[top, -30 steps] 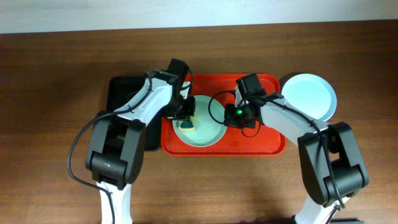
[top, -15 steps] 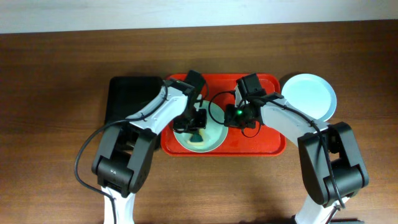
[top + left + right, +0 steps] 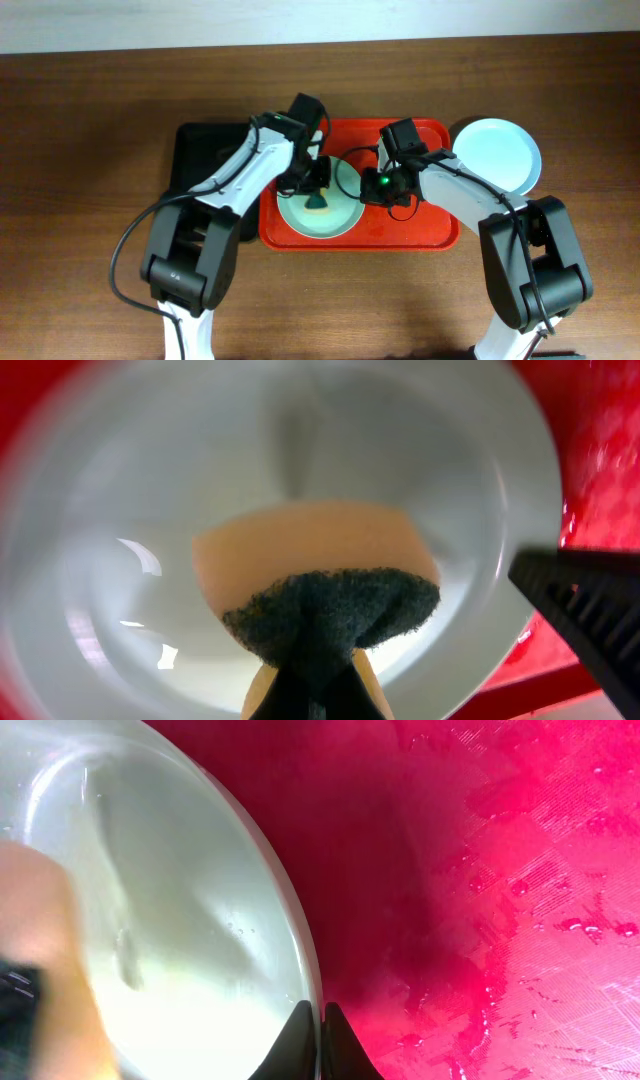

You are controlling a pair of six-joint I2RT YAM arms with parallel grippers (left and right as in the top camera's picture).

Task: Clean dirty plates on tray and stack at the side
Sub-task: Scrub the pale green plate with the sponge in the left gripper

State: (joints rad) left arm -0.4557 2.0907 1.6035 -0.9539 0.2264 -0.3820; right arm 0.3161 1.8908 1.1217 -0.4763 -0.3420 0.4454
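From above, the green plate [image 3: 340, 215] lies in the left half of the red tray [image 3: 430, 228]. The left gripper [image 3: 316, 190] reaches down into it with a sponge [image 3: 318, 204]. The right gripper [image 3: 368, 186] sits at the plate's right rim. How the jaws stand cannot be told from this height. A blue plate [image 3: 497, 155] rests on the table [image 3: 90, 250], touching the tray's right end, and a black tray [image 3: 200, 160] lies on the tray's left side.

In the left wrist view, the jaws are clamped on the sponge's dark scouring side, and its yellow face presses into the plate's hollow. A black finger of the other arm shows at the plate's right edge.

In the right wrist view, the jaws are nearly together, pinching the plate's thin rim, with wet red tray beside it.
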